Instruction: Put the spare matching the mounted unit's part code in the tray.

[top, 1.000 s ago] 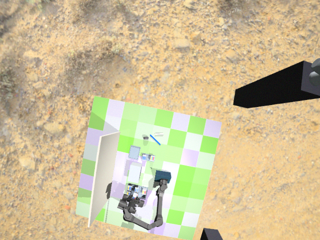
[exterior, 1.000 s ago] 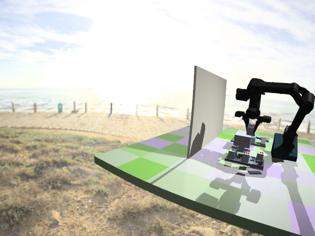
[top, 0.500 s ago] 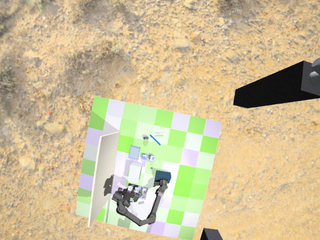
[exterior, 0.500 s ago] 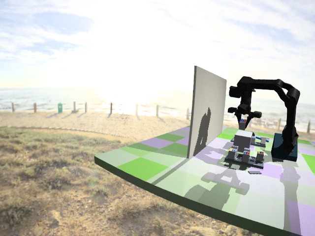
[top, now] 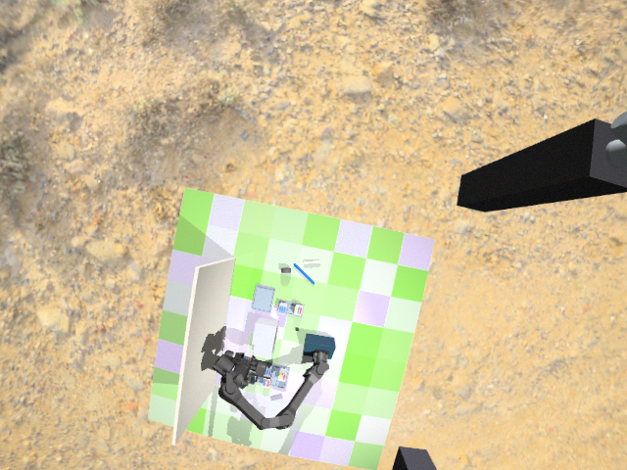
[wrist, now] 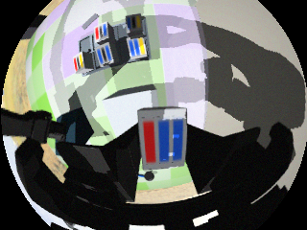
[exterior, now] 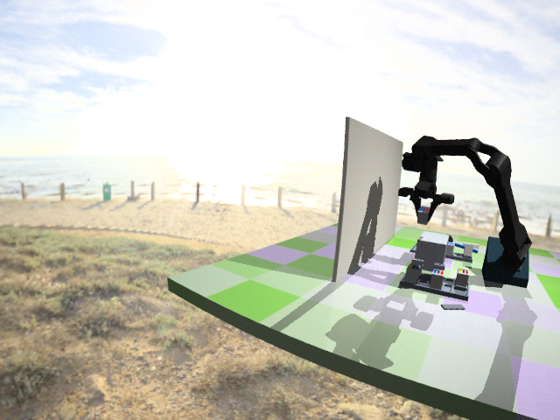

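One spare (wrist: 163,137) sits clamped between the fingers of the claw (exterior: 423,208), its grey face showing one red stripe and two blue stripes in the wrist view. The claw hangs high above the bench (exterior: 253,296), pointing down, with the spare clear of everything beneath it.

Below the claw and a little toward the arm's base (exterior: 504,266) stands the grey mounted unit (exterior: 431,249). Beyond that, nearer the bench's front edge, is the dark rack (exterior: 436,283) holding the other spares, each with coloured stripes on top. From above, a pale square tray (top: 263,298) lies past the mounted unit, on the far side from the rack, with two more striped spares (top: 291,307) just beside it.

Close beside the claw, on the side away from the base, rises the tall pale upright panel (exterior: 366,199), which carries the arm's shadow. On that side there is little room to move; toward the base and the tray the space above the bench is open. A small dark flat piece (exterior: 452,306) lies on the bench near the rack, and a blue rod (top: 304,273) lies well beyond the tray.
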`<action>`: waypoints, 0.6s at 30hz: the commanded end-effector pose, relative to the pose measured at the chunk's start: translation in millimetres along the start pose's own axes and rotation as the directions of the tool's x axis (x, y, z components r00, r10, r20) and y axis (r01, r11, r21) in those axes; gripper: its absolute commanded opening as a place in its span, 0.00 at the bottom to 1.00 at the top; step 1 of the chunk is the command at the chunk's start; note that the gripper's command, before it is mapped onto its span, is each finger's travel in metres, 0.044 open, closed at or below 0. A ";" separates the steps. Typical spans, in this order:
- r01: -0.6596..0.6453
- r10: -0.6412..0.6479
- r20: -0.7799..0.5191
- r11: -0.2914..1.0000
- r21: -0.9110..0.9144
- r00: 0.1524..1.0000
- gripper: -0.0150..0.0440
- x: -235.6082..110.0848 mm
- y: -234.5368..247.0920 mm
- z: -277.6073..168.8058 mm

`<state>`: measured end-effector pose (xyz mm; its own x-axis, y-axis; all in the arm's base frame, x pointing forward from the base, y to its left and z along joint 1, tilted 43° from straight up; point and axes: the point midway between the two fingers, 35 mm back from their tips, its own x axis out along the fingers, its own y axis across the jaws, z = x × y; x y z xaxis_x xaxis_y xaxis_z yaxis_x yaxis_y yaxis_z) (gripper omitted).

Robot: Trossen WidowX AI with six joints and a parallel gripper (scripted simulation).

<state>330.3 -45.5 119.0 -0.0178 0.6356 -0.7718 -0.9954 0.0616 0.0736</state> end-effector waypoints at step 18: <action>0.003 -0.003 0.006 0.999 -0.034 1.000 0.25 11.2 -36.1 -120.4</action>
<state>352.7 -115.7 47.0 -0.0237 0.6440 -0.7647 -0.9977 0.0337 0.0594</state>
